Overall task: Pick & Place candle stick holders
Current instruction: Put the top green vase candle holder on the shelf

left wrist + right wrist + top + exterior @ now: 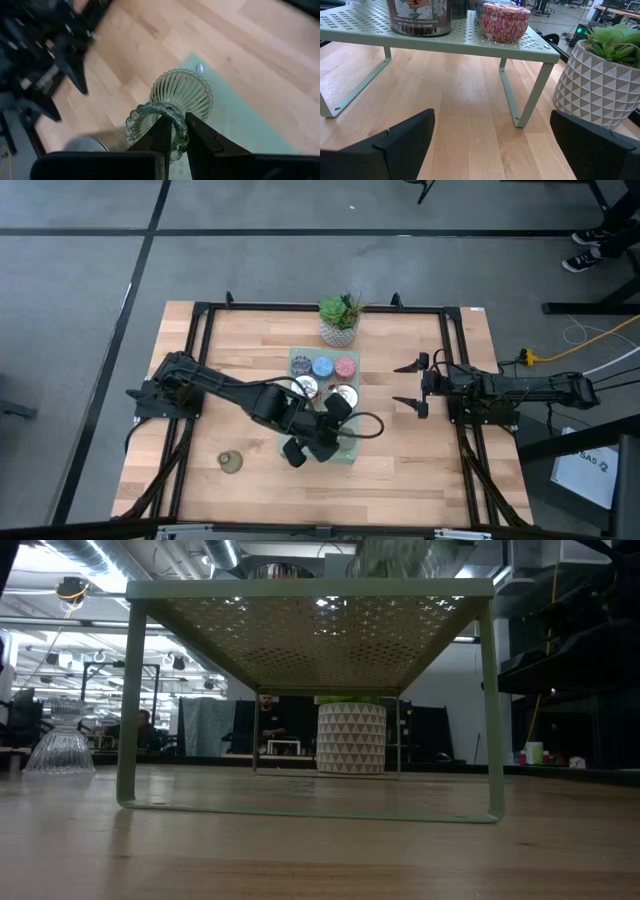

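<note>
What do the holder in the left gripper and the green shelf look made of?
Holder: apparently clear glass with a faint green tint, ribbed and see-through, its beaded rim pinched by the left gripper. Shelf: probably painted sheet metal, matte pale green, with punched holes and thin bent strap legs.
</note>
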Motion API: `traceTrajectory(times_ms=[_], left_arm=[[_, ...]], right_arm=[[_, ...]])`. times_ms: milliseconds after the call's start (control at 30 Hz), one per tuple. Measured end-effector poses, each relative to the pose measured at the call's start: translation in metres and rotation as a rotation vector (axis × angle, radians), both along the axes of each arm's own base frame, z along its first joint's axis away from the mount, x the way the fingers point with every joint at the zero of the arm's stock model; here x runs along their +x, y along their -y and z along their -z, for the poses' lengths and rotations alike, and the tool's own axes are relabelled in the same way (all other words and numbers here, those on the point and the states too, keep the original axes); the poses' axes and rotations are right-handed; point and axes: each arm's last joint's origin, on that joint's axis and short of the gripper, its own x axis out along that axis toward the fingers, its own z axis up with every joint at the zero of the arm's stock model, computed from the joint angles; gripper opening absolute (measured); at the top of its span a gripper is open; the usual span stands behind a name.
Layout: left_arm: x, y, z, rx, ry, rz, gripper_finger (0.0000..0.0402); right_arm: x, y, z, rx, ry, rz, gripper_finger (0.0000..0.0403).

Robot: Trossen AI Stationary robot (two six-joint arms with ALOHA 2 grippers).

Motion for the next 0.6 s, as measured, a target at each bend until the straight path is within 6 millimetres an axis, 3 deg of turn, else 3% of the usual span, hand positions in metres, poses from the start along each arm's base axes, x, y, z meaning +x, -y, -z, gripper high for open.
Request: traceTrajectory(times_ms=[600], left_arm=[[0.0045,-0.0091,0.0071,-0.024,-0.034,-0.088,0.0059]], right_arm=[[0.0,0.0,0.0001,0.0,-0.001,0.0,0.0399]])
